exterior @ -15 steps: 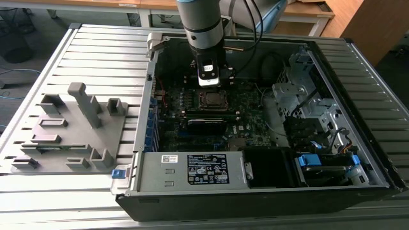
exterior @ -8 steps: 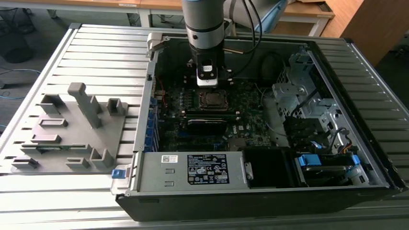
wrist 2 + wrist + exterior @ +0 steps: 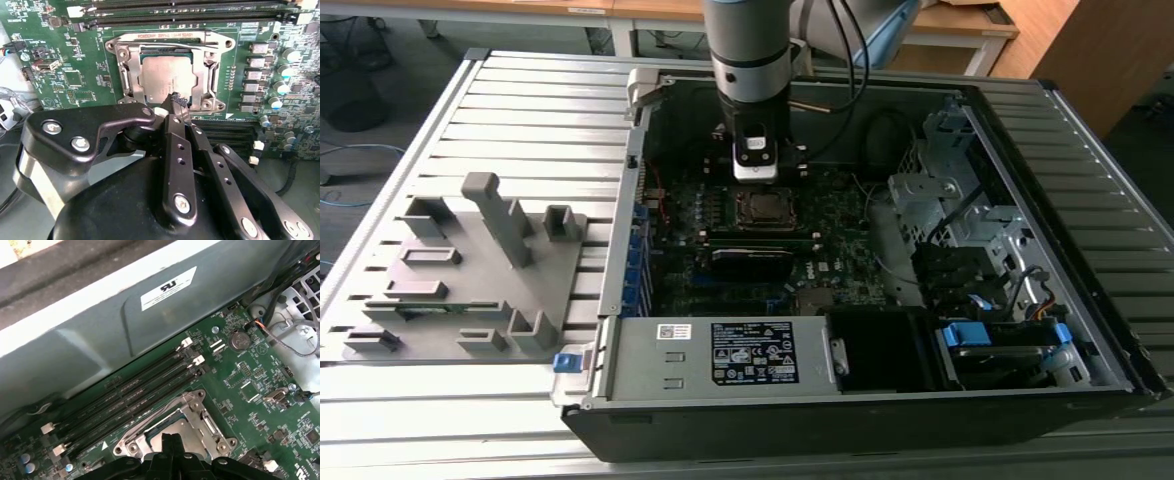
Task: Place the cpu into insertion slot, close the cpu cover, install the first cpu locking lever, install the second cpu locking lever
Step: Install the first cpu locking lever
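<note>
Here we see the black end effector (image 3: 176,102) pressed together, empty, above the dull silver square cpu (image 3: 167,80) seated in the silvery-rimmed insertion slot (image 3: 127,75), centre frame; we judge a sideways nudge would not unseat it.

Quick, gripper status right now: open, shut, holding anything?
Gripper: shut, fingertips together with nothing between them, at the edge of the cpu, which sits in the insertion slot under the cpu cover.
</note>
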Controlling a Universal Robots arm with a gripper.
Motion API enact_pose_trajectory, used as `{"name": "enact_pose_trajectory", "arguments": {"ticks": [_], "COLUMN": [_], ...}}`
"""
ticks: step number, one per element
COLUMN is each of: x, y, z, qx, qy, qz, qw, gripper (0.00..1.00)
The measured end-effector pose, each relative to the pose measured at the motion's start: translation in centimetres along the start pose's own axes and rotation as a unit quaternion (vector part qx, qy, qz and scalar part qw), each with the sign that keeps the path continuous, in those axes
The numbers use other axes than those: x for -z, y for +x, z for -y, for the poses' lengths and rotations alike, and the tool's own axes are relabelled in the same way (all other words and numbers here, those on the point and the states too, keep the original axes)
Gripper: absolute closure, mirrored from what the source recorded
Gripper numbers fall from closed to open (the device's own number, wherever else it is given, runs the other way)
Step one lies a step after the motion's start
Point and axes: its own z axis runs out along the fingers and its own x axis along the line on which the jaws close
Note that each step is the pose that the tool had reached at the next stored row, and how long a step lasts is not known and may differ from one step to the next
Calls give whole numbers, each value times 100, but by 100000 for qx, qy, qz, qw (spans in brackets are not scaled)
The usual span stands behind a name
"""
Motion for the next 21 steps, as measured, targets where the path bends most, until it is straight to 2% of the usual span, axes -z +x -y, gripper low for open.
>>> {"name": "enact_pose_trajectory", "arguments": {"ticks": [3,5,10,11,21], "x": [-18,-31,-51,-51,-60], "y": [-24,-28,-33,-33,-35], "z": [-14,-15,-16,-16,-16], "qx": [620,1321,2643,2893,3225], "qy": [23,212,1330,1418,1417], "qz": [-58,-109,-190,-201,-298], "qw": [99998,99991,99956,99948,99938], "gripper": [89,89,89,89,89]}}
